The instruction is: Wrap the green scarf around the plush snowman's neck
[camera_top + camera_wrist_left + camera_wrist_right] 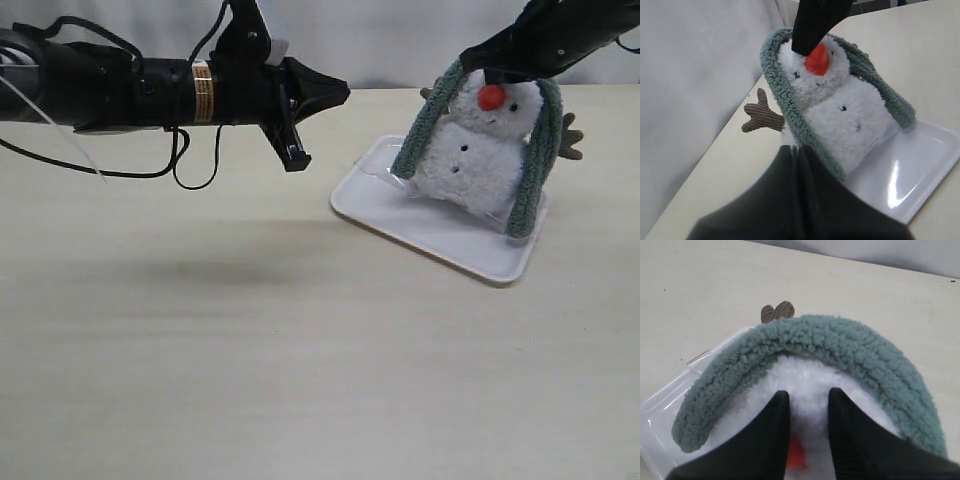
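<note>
- Nearest us, the table point(200, 350): pale top, bare in front.
- At 2 o'clock we log the tray point(440, 238), white and shallow.
- On it, the snowman point(470, 165), leaning back.
- The scarf point(540, 160) arches behind its head, with ends hanging at 5 and 7 o'clock to the tray.
- The right claw point(807, 396): jaws parted, tips at the head above the nose.
- The left claw point(340, 93): closed, at 12 o'clock, pointing to 3 o'clock.

A white tray point(430, 235) lies flat on the table point(250, 360), right of centre in the exterior view, set at an angle to the table's edges. The tray is glossy, with a raised rim. A pale backdrop point(380, 40) stands behind the table's far edge
</note>
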